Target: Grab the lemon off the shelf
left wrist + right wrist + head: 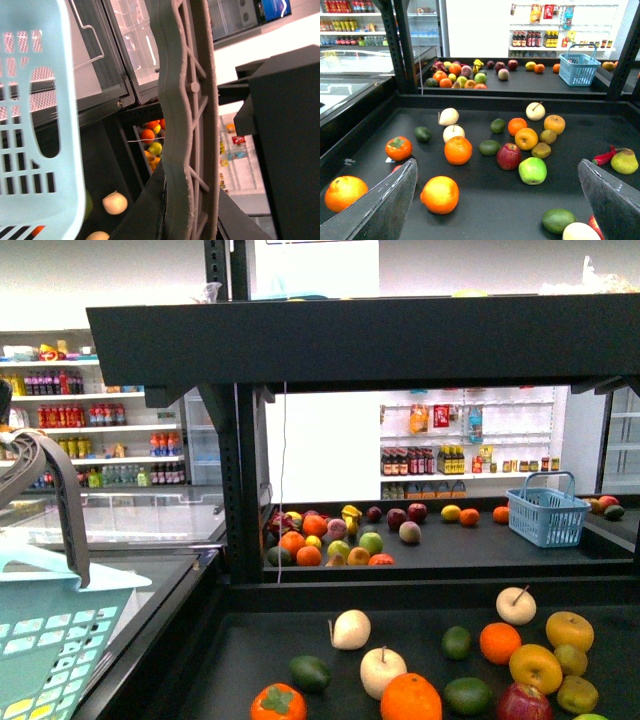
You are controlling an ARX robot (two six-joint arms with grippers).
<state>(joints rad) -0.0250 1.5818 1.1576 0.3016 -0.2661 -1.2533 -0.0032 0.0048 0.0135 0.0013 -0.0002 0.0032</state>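
The shelf (pixel 350 340) is a black unit with flat tiers (pixel 485 205) strewn with fruit. A smooth pale yellow, faintly greenish oval fruit (pixel 578 231), which I take for the lemon, lies on the near tier at the right wrist view's edge, beside a lime (pixel 558 220). My right gripper (pixel 497 205) hangs open low over this tier, and that fruit lies just inside one of its fingers (pixel 612 200). My left gripper (pixel 187 215) is shut on the grey basket handle (pixel 185 100) of a light teal basket (pixel 50 640) at the shelf's left.
Oranges (pixel 440 194), golden apples (pixel 526 138), a green apple (pixel 532 170), a red apple (pixel 509 156) and a persimmon (pixel 398 148) lie on the near tier. The far tier holds more fruit and a blue basket (pixel 546 508). Thick black posts (pixel 243 480) stand at the left.
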